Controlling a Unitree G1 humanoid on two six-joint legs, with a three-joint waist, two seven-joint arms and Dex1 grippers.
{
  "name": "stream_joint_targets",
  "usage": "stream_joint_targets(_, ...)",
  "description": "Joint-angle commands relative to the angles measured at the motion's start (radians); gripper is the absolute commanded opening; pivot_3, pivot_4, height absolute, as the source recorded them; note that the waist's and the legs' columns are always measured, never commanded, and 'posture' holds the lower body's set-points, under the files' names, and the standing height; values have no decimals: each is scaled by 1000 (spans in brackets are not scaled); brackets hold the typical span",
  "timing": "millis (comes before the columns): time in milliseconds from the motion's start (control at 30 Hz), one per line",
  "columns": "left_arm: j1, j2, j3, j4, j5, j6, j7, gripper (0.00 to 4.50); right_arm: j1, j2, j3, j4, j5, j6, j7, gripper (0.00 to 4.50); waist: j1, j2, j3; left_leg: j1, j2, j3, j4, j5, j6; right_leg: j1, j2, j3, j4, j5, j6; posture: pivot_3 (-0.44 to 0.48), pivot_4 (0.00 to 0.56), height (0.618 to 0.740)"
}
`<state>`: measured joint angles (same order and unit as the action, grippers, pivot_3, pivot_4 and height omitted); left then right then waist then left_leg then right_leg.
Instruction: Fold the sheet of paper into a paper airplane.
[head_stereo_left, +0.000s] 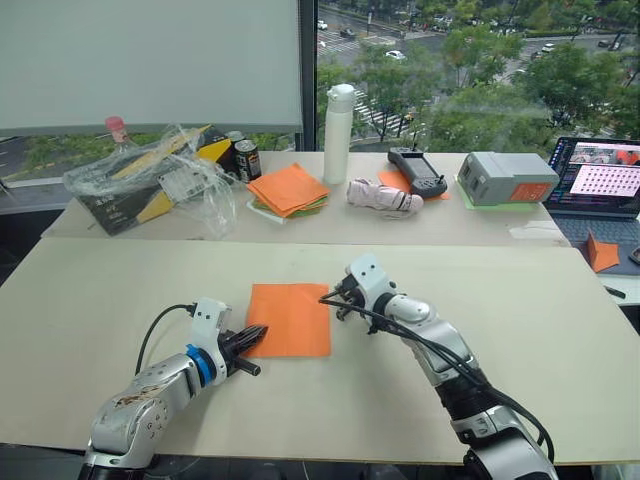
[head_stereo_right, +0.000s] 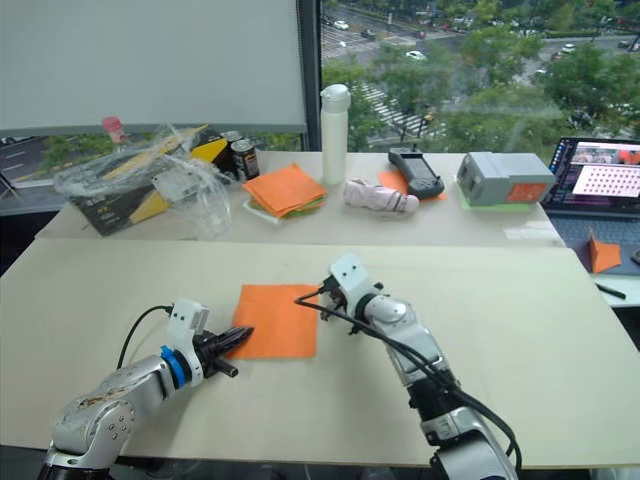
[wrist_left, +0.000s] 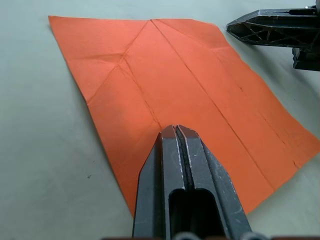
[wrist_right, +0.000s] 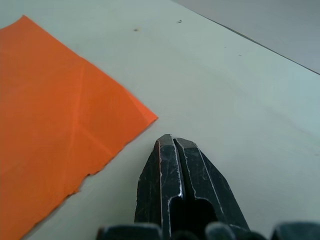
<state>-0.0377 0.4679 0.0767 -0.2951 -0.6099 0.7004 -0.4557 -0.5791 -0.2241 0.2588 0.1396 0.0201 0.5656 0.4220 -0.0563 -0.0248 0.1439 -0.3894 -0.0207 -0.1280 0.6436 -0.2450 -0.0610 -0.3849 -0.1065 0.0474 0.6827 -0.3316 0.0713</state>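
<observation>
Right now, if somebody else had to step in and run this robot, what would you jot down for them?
Left end effector: shut, tips over the near-left corner of the sheet of paper; not gripping it.
Right end effector: shut, empty, just off the sheet's far-right corner.
Sheet: lying open and flat on the near table, with crease lines showing.
Done: no fold is in place now.
Left: all folds of the airplane.

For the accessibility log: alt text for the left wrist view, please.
A flat, creased bright-orange paper square lies on a pale table. The left end effector, black fingers shut, sits over its near edge. The right end effector points at a far corner.
</observation>
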Motion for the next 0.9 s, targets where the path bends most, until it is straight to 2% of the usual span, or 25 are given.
stream_joint_targets(33, -4, -4, 5, -17, 7, 1, -4, 0, -30, 9, -1, 8, -13, 9, 2, 25, -3, 0, 0, 0, 0, 0, 0, 0, 0, 0, 0, 0, 0, 0, 0, 0, 150, 740)
stream_joint_targets(433, -3, -17, 7, -24, 23, 2, -1, 0, -77, 56, 22, 44, -11, 21, 53, 25, -12, 0, 0, 0, 0, 0, 0, 0, 0, 0, 0, 0, 1, 0, 0, 0, 150, 740)
stream_joint_targets(900, 10, -24, 12, -29, 32, -1, 4, 0, -70, 35, 1, 0, 3, 28, 91, 25, -12, 0, 0, 0, 0, -1, 0, 0, 0, 0, 0, 0, 1, 0, 0, 0, 150, 740)
